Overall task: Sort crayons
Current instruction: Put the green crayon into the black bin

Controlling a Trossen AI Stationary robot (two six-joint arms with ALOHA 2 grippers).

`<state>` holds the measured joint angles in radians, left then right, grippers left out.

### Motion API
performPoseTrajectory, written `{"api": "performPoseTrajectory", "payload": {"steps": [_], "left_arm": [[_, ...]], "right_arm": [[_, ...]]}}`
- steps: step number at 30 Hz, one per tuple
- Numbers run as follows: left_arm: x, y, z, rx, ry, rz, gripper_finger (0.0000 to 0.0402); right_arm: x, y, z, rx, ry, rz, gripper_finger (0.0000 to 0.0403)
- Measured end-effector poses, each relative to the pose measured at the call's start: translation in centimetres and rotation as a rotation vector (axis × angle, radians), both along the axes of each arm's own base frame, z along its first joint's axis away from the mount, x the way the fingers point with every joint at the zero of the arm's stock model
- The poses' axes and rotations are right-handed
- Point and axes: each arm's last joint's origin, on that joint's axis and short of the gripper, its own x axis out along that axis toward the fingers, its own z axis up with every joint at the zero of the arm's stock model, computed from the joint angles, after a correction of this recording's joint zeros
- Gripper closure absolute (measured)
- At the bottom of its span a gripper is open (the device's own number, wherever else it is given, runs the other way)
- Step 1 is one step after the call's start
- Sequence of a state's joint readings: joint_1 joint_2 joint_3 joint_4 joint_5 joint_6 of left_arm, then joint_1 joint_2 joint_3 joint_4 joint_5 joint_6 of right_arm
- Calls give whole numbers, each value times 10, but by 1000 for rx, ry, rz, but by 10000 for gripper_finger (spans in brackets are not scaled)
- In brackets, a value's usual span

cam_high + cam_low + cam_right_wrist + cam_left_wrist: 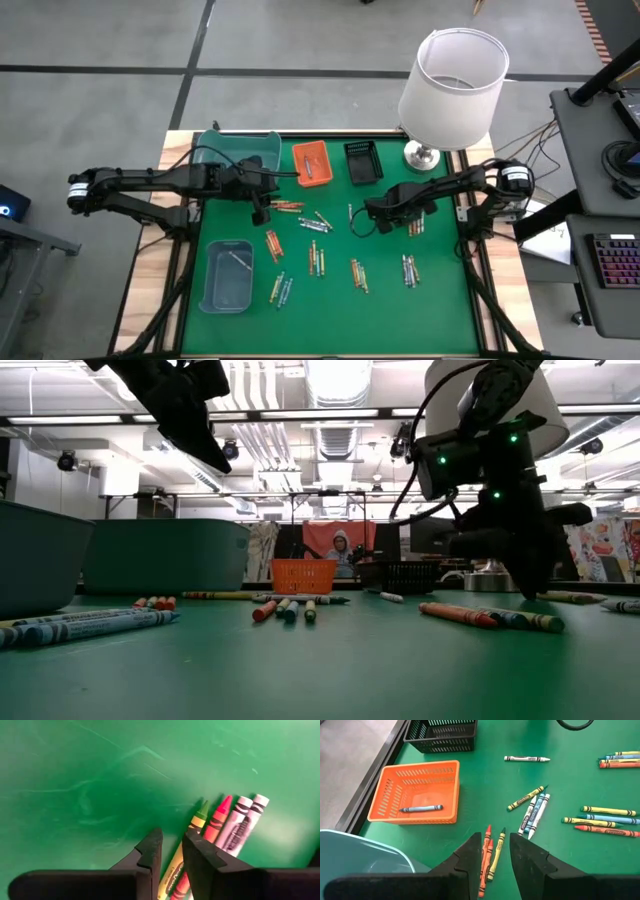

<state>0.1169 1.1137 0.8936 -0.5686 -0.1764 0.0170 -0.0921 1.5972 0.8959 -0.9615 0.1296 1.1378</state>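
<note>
Many crayons lie in loose groups on the green mat [330, 290]. My left gripper [495, 857] hangs open above the mat near the teal bin [240, 150]; a red, an orange and a yellow crayon [489, 855] lie on the mat beyond its gap. My right gripper [172, 847] points straight down, its tips low at the mat with a narrow gap. A yellow-green crayon [197, 820] runs under its fingers, with a red one [220, 815] and two white ones [245, 817] beside it. A grey-blue crayon [421, 808] lies in the orange tray [395, 785]. My right gripper stands over the yellow-green crayon's lower half [172, 870], fingers pointing down from above and set across it. The crayon lies flat on the mat. Whether the fingers touch it, I cannot tell.
A black tray [363, 160] stands beside the orange one at the far edge. A grey-blue tray [228, 275] with one crayon sits near the left front. A white-shaded lamp [452, 88] stands at the far right corner. A person shows in the room beyond [341, 550].
</note>
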Motion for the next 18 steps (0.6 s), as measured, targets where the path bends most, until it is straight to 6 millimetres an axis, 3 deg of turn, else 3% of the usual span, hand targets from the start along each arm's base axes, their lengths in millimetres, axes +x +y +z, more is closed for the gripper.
{"api": "performPoseTrajectory", "payload": {"steps": [18], "left_arm": [[1, 0, 1, -4, -14, 6, 318]], "right_arm": [[3, -1, 14, -5, -68, 18, 297]]}}
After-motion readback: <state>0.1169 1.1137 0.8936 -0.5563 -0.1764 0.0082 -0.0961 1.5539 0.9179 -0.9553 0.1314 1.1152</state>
